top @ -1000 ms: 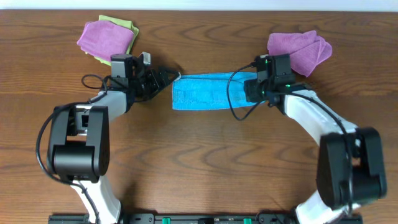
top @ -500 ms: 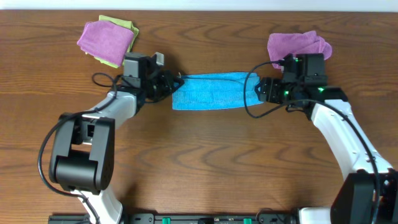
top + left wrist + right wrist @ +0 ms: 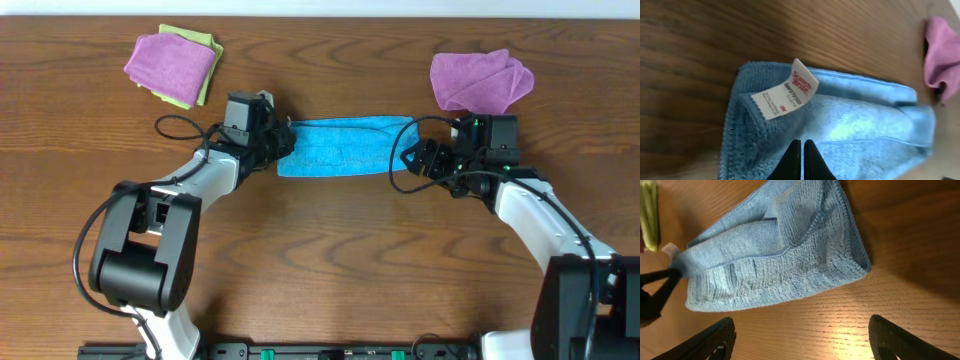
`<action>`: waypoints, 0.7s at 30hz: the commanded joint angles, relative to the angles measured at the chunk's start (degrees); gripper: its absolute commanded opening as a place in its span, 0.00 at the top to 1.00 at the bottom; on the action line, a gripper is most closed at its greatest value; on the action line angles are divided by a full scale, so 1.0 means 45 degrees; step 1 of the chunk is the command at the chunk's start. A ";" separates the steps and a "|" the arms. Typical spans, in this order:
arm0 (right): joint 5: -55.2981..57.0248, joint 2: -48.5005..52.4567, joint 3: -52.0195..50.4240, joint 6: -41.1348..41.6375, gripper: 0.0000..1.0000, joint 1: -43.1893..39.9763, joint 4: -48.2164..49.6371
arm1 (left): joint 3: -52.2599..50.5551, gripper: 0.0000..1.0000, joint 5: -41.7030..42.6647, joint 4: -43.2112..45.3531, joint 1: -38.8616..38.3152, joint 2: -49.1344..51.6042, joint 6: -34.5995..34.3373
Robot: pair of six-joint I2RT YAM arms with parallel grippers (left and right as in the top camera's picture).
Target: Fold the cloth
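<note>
- Wide wooden table (image 3: pixel 330 250) fills the overhead view, its brown grain running side to side, and a white strip (image 3: pixel 320 7) lines the far edge.
- Far-left corner: the left purple cloth (image 3: pixel 170 62) lies bunched on top of a lime-green cloth (image 3: pixel 207 46), which peeks out along its far and right edges.
- Over on the far right, the right purple cloth (image 3: pixel 480 80) sits crumpled on bare wood, well apart from the other 2.
- The left wrist view catches that same right-hand purple heap at the frame's right edge, soft folds showing.
</note>
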 commanded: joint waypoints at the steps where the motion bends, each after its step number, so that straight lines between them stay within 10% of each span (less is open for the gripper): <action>1: 0.0102 0.0078 -0.0287 0.0879 0.14 -0.0068 0.0272 | 0.0194 0.94 -0.1273 -0.0058 -0.0311 -0.0083 0.0423; 21: 0.0423 0.2705 -0.0549 0.3405 0.15 0.0287 0.3638 | 0.0194 0.94 -0.1889 -0.0369 -0.0646 0.0491 0.0374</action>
